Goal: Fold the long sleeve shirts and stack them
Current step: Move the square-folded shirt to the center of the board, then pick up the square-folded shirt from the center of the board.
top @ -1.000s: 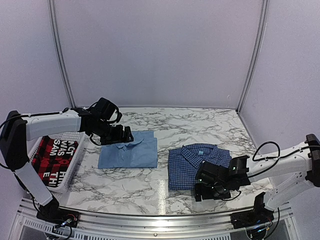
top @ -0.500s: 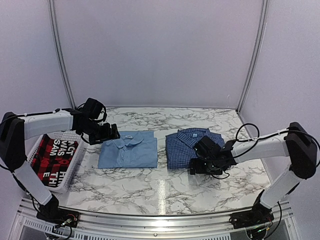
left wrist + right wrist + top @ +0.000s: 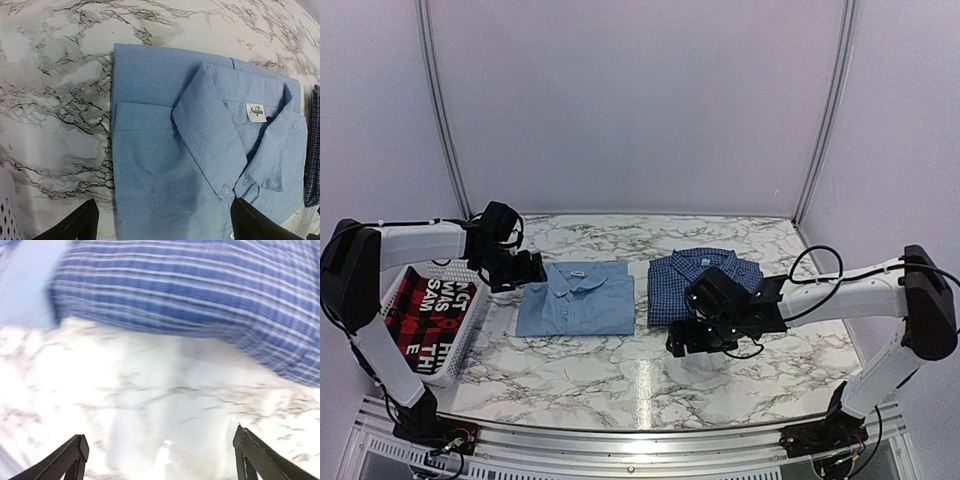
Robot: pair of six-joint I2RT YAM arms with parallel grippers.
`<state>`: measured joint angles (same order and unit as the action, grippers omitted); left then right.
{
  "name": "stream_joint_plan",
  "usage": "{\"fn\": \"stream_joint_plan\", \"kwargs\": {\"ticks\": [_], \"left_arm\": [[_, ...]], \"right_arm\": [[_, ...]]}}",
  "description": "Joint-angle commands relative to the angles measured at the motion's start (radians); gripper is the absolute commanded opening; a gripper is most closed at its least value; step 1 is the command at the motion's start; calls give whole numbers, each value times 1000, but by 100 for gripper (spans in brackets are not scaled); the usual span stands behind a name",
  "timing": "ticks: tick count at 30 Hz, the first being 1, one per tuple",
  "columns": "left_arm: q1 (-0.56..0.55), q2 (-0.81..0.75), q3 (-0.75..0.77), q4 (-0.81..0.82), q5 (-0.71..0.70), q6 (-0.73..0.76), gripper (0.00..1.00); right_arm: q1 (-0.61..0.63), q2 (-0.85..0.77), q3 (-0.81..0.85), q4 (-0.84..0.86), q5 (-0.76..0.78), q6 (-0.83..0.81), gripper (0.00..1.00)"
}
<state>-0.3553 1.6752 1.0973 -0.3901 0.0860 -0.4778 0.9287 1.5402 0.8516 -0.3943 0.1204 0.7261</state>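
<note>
Pointing collars rearward lie plain shirt (image 3: 576,300), checked shirt (image 3: 705,275); left end effector (image 3: 526,272), right end effector (image 3: 688,342) open.

Plain light blue shirt (image 3: 578,305), dark blue white-checked shirt (image 3: 705,272), grey-veined marble table (image 3: 620,372)

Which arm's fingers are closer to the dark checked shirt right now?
Right. The right fingers are open just off the near left edge of the checked shirt. The left fingers are open at the far left corner of the light blue shirt, one shirt away.
</note>
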Motion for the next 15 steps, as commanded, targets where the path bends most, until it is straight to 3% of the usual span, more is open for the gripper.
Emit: {"fn": "stream_joint_plan", "kwargs": {"ticks": [1,6,15], "left_arm": [[4,18,14,-16,-5,31,88],[5,25,-6,-25,-23,27,72],[4,27,-35,-30,-62,22,65]], "right_arm": [[20,7,153,9,-105,-41,96],[13,175,387,40,-171,-104,91],[-78,452,584,119,-231,-123,75]]}}
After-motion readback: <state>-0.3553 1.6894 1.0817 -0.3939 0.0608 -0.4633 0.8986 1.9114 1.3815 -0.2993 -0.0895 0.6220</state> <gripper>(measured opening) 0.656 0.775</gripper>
